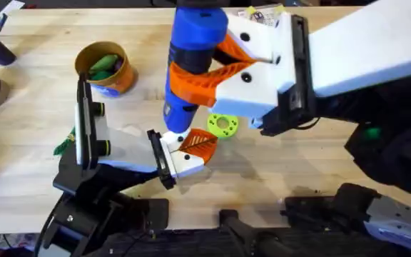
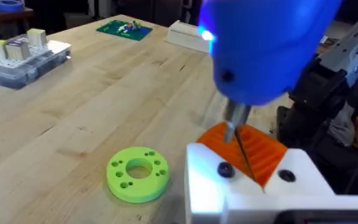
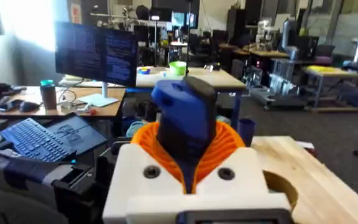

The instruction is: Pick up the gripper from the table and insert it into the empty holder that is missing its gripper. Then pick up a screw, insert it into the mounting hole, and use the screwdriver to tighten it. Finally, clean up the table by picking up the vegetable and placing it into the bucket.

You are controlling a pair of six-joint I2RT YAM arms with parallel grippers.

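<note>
- The screwdriver (image 1: 193,61) is fat and blue with a black top cap and a thin metal tip; it stands almost straight up near the middle of the table (image 1: 277,178)
- The right gripper (image 1: 212,71) is white with orange ribbed pads, and it is pinching the blue screwdriver around its body
- In the left wrist view a small blue light glows on the screwdriver (image 2: 266,46), and its thin tip goes down onto the gripper (image 2: 250,152), the little orange ribbed piece
- That gripper (image 1: 197,146) sits in a white shell at the end of the holder (image 1: 130,153), a white boxy arm piece with black end plates, just at 6 o'clock from the screwdriver
- A black screw (image 2: 225,169) sits in the white shell right beside the tip
- A green ring (image 1: 224,125) with small holes lies flat on the table at 2 o'clock from the orange piece
- The bucket (image 1: 105,68) is round and orange-yellow with a purple-blue patch, at 10 o'clock from the holder, with something green inside it
- The left gripper: it is pressed together
- I can read no words on any of these things
</note>
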